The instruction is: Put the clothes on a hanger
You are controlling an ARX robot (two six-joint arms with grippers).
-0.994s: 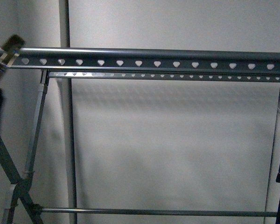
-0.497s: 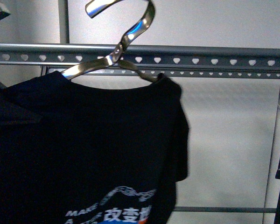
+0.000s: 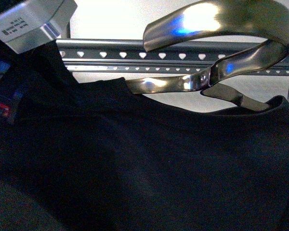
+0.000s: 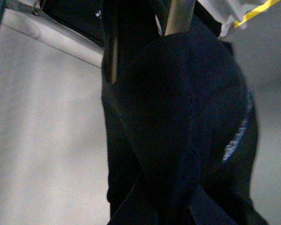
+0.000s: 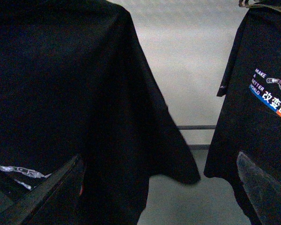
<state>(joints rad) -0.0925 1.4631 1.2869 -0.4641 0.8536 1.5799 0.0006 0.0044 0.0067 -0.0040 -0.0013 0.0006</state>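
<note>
Shirt (image 3: 144,159) now fills the front view. Half a second ago it hung farther off with its print showing, and a second ago the rack (image 3: 111,48) stood bare. Its coat hanger (image 3: 216,19) has swung to 1 o'clock, the hook large and close to the lens and crossing the top rail's line. Whether it is over the rail I cannot tell. The collar sits on the coat hanger's shoulders. The left arm (image 3: 33,21) has come in at 11 o'clock, just beside the collar.

I judge this to be the carry stage: the shirt is up at rail height and the hook has probably not landed. The next move likely calls for reaching forward and lowering the hook onto the rail.

Left jaws: the wrist view shows only dark cloth and bright metal strips, so I cannot tell whether they grip. Right jaws stand wide apart with nothing held between them, facing the shirt's shoulder and sleeve, with a second shirt (image 5: 262,70) hanging at 3 o'clock.

Containers: none in view.
</note>
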